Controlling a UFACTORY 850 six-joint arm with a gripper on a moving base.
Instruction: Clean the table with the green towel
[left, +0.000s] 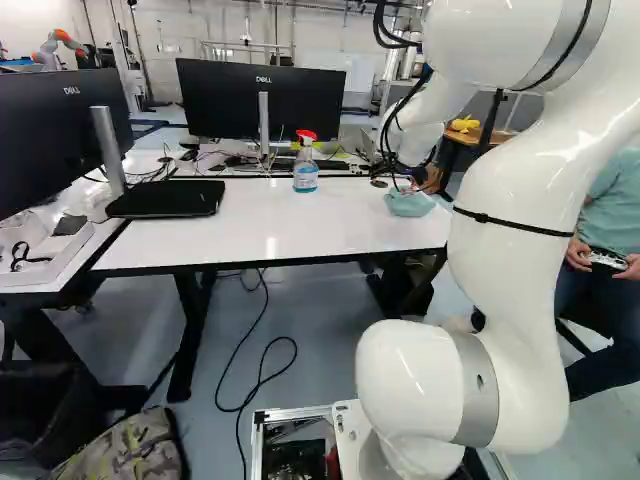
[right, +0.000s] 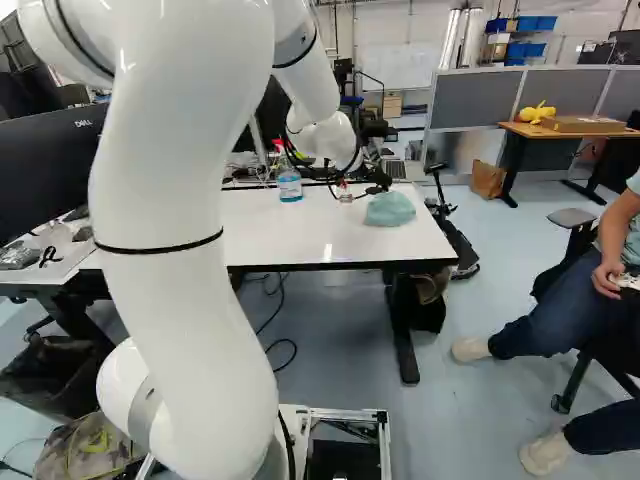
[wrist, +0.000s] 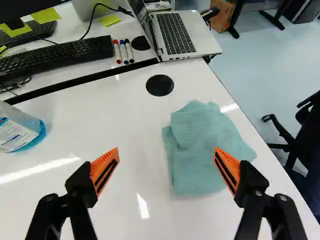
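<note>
Spreading fingers (wrist: 103, 170) wide, grasping nothing, close by the green towel (wrist: 202, 145)

Holding the gripper (right: 350, 190) released over the white table (wrist: 115, 125), at the end of the white arm (right: 170, 200) reaching forward. Pointing both orange pads inward and downward, wide apart. Seeing the towel lying crumpled and partly folded over on the tabletop, spreading ahead of and below one finger, partly between the two, and nearing the side edge at the right of the right base view. Overlapping a corner of cloth with one fingertip in the wrist view; probably hovering above, though not showing clearly enough to rule out touching.

Spotting the spray bottle (wrist: 20, 132) standing beyond the opposite finger, holding blue liquid and wearing a red and white top in the left base view. Looking past the towel, finding a round black disc (wrist: 160, 85) sitting in the tabletop. Crossing the dark gap next, coming upon markers (wrist: 124, 52) lying side by side between a black keyboard (wrist: 75, 55) and a second disc (wrist: 141, 43), with an open laptop (wrist: 177, 32) resting nearby. Going farther, meeting a black monitor (left: 225, 100) standing behind the bottle, then, across the room, a wooden table (right: 520, 130) bearing something yellow (right: 537, 112).
</note>
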